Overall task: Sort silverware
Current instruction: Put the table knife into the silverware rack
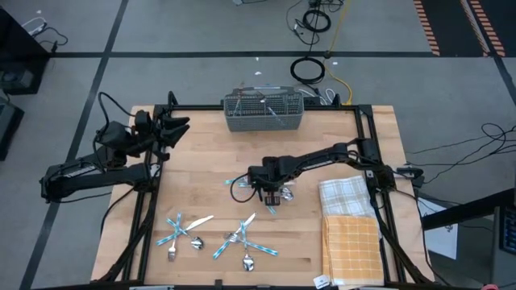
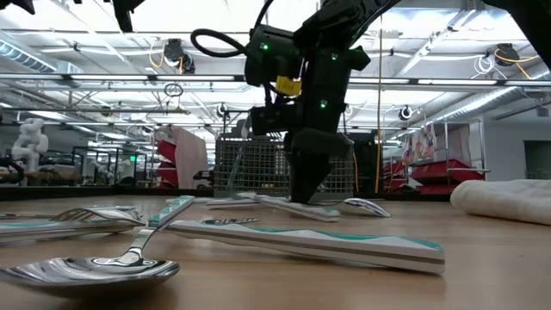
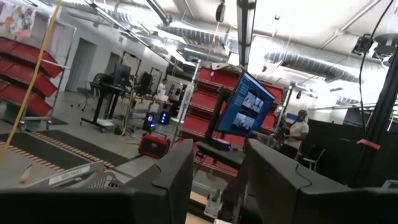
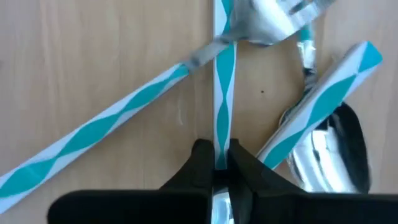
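Observation:
The silverware, with shiny heads and teal-and-white striped handles, lies in three loose groups on the wooden table: a middle group [image 1: 242, 184], a near-left group [image 1: 181, 234] and a near-middle group [image 1: 243, 242]. My right gripper [image 1: 271, 194] stands over the middle group, pointing down and shut on one striped handle [image 4: 222, 93]. A second handle [image 4: 93, 137] and a spoon [image 4: 329, 155] lie close beside it. My left gripper [image 3: 217, 180] is open, raised at the table's far left [image 1: 173, 129], holding nothing. My right gripper pinches one striped handle [image 4: 219, 152] between its two fingertips, which come from above, pointing down, one on each long side. The piece lies flat on the table [image 2: 293, 205]. Its far end runs under the metal neck of another piece [image 4: 233, 37].
A grey wire-mesh caddy [image 1: 264, 111] stands at the far edge, in the middle. A white checked cloth [image 1: 345, 196] and an orange checked cloth [image 1: 352, 246] lie at the right. Bare wood stretches between the caddy and the middle group.

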### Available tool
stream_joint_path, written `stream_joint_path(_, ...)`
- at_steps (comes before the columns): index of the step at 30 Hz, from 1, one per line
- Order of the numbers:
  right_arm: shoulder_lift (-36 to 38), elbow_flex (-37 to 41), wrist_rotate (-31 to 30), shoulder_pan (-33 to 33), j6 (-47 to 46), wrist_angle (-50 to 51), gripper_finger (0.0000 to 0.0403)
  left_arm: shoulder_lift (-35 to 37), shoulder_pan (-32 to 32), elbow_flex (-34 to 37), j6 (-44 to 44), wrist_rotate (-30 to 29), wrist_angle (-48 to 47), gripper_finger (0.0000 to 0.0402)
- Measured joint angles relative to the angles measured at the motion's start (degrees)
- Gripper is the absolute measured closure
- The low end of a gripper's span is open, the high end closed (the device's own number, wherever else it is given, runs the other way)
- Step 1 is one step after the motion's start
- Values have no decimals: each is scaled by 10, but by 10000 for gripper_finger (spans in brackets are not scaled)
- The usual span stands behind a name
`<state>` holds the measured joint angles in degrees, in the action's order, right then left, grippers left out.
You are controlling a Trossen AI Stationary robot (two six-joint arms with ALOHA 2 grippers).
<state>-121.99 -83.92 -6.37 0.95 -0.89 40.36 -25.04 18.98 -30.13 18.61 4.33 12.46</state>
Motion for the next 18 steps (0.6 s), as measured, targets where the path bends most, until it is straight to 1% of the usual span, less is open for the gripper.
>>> stream_joint_path(4, 0, 0, -11, 9, -43, 1, 399, 0, 0, 0, 1, -1, 0, 249)
stream_joint_path(10, 4, -13, -71, 32, -95, 17, 401, 0, 0, 0, 2, -1, 6, 249)
stream_joint_path(14, 2, -36, -78, 34, -115, 47, 402, 0, 0, 0, 3, -2, 8, 249)
stream_joint_path(18, 2, -56, -107, 33, -133, 88, 402, 0, 0, 0, 6, -3, 28, 249)
